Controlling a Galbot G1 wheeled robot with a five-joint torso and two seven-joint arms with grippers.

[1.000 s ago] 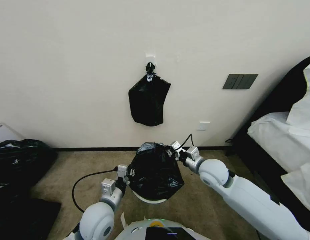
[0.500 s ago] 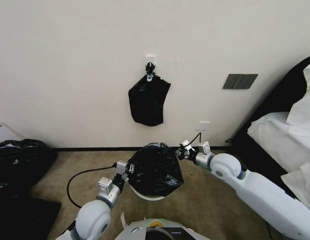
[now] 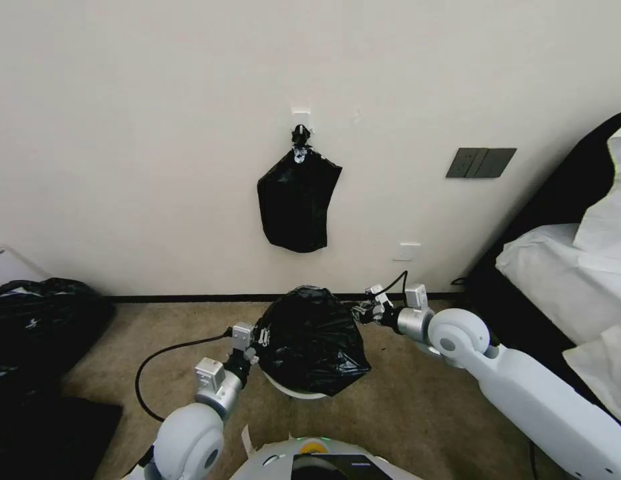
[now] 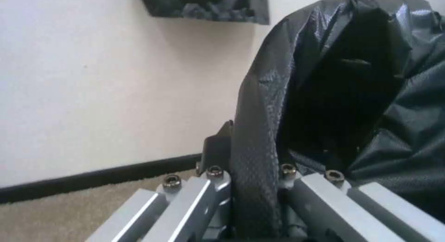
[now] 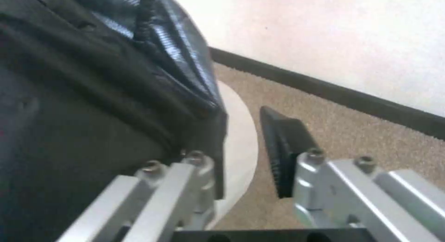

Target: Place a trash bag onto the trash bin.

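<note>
The trash bag [image 3: 311, 343] lay draped over the trash bin [image 3: 293, 390] like a hat. It sat on the carpet [image 3: 403, 413] just in front of the robot, near the wall. Just a thin white curve of the bin peeked out under the bag's front edge.

The left gripper [image 3: 255, 341] was at the bag's left side. In the left wrist view its fingers [image 4: 218, 155] were squeezed together on a fold of the black plastic [image 4: 259, 137], so it had the bag pinched tight. The right gripper [image 3: 363, 311] was at the bag's far right side, up near the top. In the right wrist view its two fingers stood apart with a gap between them. One dark pad [image 5: 283, 148] was out in the air over the carpet. The bag [image 5: 92, 96] and the white bin rim [image 5: 241, 148] sat by the other finger. It was not gripping anything.

The job looked close to done, but the bag was puffy and bunched. To do this step well, I think the bag's edge should be pulled down evenly all around the rim. The left gripper should tug gently, since thin plastic can rip or slip. The bin is light and could tip if pulled hard from one side.

A flat black bundle [image 3: 297, 203] hung on a wall hook [image 3: 301, 127] above. Big black sacks [image 3: 43, 320] sat at the left.
</note>
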